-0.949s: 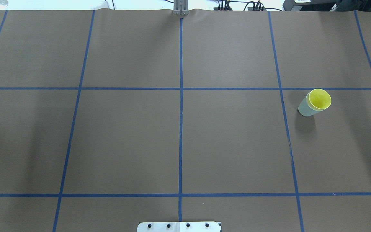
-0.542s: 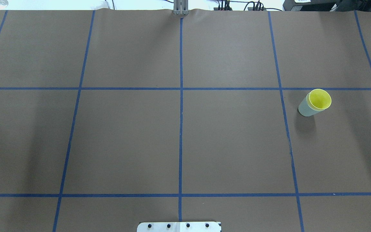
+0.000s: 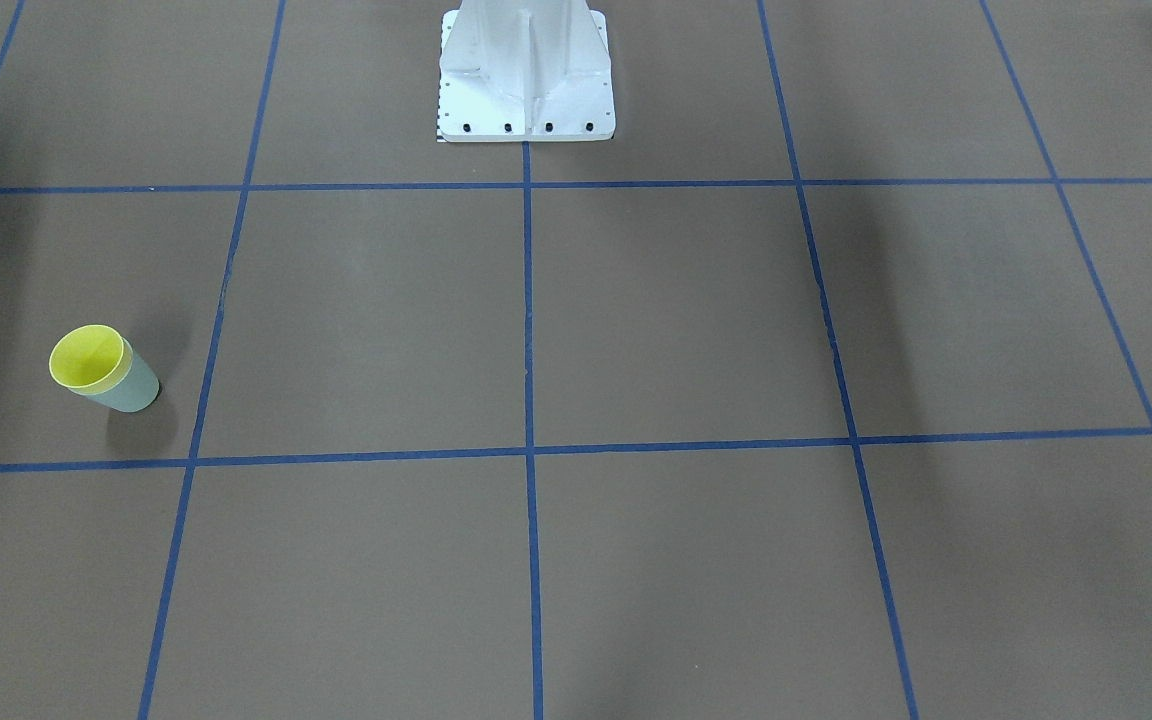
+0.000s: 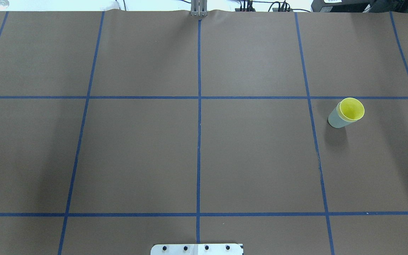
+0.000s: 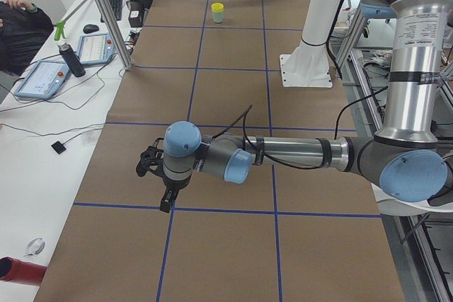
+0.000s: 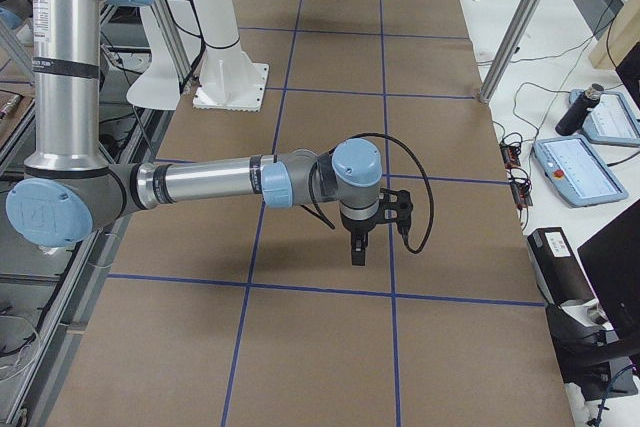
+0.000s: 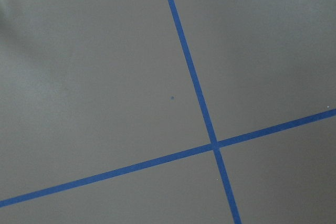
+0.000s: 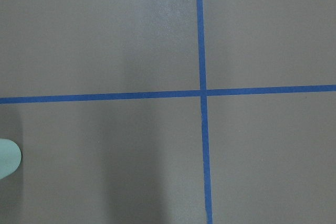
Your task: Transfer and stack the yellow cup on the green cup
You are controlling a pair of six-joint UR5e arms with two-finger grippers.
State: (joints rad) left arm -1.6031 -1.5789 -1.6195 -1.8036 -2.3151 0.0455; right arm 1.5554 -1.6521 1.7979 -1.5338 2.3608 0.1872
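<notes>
The yellow cup [image 4: 351,108] sits nested inside the green cup [image 4: 335,121], and the pair stands upright on the brown table at the right of the overhead view. The front-facing view has the yellow cup [image 3: 86,357] in the green cup [image 3: 133,388] at its left. Neither arm is near them in those views. My left gripper [image 5: 165,203] shows only in the exterior left view, pointing down over the mat far from the cups [image 5: 218,12]; it is open. My right gripper [image 6: 357,252] shows only in the exterior right view, and it is open.
The white robot pedestal [image 3: 526,75] stands at the table's near middle. Blue tape lines divide the brown mat. A side desk holds tablets [image 5: 44,78], a spray bottle [image 5: 66,51] and cables, with a seated person [image 5: 18,30] beside it.
</notes>
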